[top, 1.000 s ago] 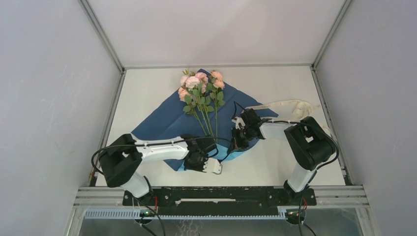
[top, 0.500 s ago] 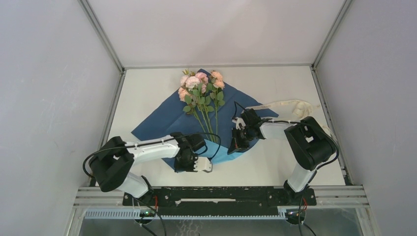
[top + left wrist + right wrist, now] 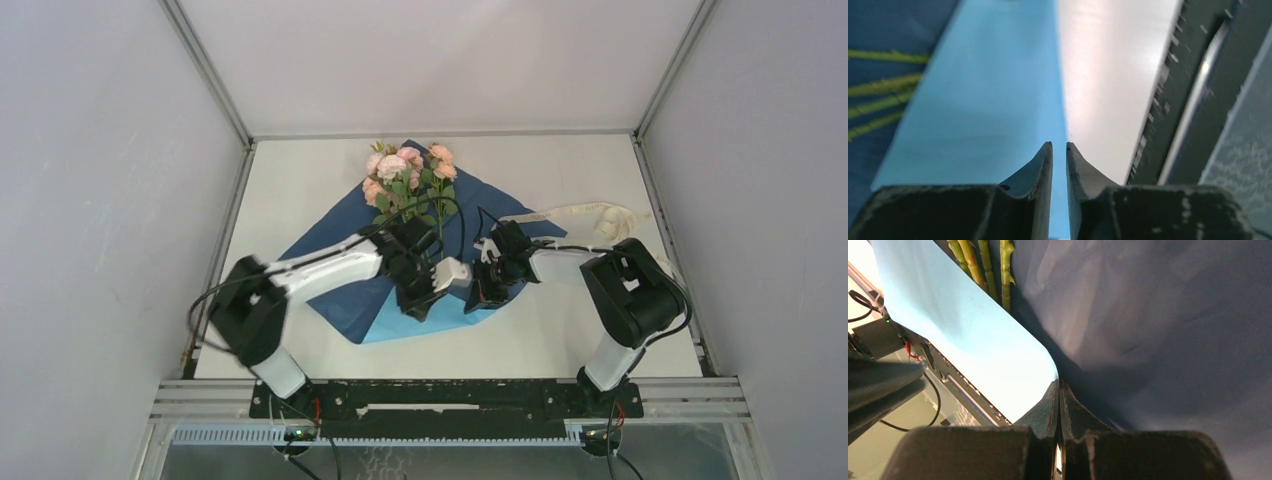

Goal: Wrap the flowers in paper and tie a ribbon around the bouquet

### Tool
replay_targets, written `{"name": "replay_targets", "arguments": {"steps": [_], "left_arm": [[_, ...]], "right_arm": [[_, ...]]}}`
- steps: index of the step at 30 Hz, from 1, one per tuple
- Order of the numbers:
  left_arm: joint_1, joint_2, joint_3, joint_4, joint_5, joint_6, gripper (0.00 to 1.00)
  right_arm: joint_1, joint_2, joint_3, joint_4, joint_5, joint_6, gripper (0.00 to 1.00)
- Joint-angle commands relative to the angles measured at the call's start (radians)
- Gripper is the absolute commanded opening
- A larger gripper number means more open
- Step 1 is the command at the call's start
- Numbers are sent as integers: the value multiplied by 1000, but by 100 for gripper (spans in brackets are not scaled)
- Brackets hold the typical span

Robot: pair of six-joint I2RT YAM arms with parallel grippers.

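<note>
On the tabletop [image 3: 300,180], my right fingers [image 3: 1045,410] pinch the folded edge of the paper [image 3: 330,245] under the flowers [image 3: 405,170], thin, floppy, likely best held at its edges, my left fingers [image 3: 1040,165] barely parted.

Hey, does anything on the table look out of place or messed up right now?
Nothing damaged or spilled. The paper has its near corner folded over, light face showing, pinched by the right gripper; the flowers lie on it.
</note>
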Motion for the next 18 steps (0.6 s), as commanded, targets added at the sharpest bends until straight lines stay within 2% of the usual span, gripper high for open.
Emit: {"name": "replay_targets", "arguments": {"steps": [1,4,8,10,13,15,18], "left_arm": [[80,220,115,155,31,-227,21],[115,297,141,186,8,-263,21],[114,336,126,199,10,-260,21],[115,345,109,205,16,-254,21],[114,354,97,205,15,-249,21],[115,350,96,204,19,-247,21],[113,335,96,202,35,-249,21]], "right_arm": [[11,-62,-8,-19,107,14,8],[18,-110,-7,-33,140,26,13],[15,-248,-7,-79,212,38,25],[-1,-339,-7,-123,284,39,35],[-36,-502,-9,-207,447,39,43],[-63,-618,-33,-227,543,56,53],[-125,-779,-144,-204,483,188,69]]}}
